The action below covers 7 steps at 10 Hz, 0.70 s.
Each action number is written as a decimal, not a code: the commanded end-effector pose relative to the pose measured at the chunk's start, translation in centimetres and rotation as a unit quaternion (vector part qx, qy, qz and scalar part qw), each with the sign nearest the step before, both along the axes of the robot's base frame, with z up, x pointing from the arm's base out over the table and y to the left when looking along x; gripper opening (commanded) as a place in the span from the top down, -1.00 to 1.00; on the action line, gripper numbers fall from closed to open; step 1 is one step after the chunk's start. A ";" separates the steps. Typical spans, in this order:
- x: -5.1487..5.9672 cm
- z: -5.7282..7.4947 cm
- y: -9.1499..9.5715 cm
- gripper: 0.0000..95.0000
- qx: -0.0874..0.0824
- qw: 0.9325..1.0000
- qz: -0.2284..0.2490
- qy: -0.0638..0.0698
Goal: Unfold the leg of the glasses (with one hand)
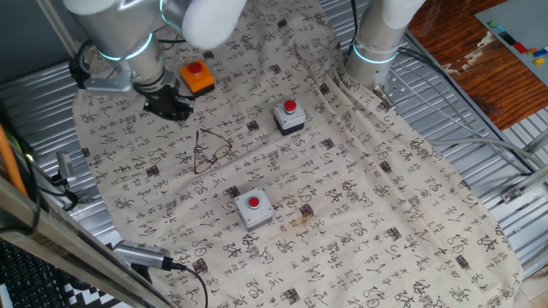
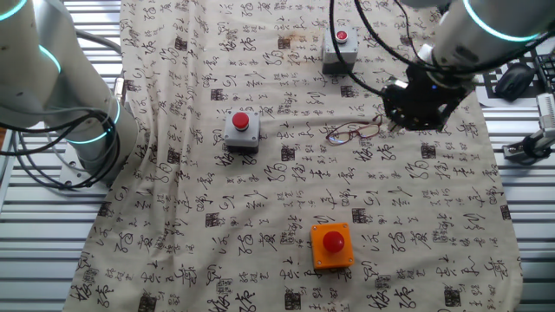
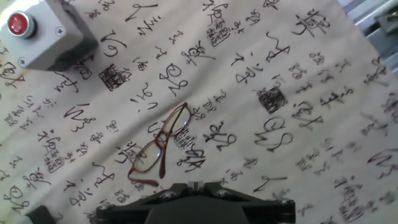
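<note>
The glasses [image 1: 211, 151] lie flat on the printed cloth [image 1: 360, 197] left of frame centre, the tool [image 1: 169, 106] hovering just upper-left, apparently lining up; whether its fingers are parted I cannot tell.

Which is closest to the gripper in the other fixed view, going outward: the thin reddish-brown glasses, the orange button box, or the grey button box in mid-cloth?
From the gripper:
1. Thin reddish-brown glasses, just beside it.
2. Orange button box, near the bottom edge.
3. Grey button box, across mid-cloth.
</note>
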State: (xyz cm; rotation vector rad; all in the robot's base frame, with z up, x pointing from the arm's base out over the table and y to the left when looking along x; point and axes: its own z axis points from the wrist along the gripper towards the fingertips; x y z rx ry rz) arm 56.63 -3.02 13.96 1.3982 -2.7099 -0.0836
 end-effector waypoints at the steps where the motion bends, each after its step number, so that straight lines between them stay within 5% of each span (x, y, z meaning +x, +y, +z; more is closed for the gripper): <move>1: 0.2 -0.8 -1.8 1.00 0.006 1.000 0.010 -0.004; 5: 3.0 -2.6 -6.4 1.00 0.009 0.998 0.058 -0.013; 7: 2.9 -2.8 -6.9 1.00 0.008 0.998 0.063 -0.017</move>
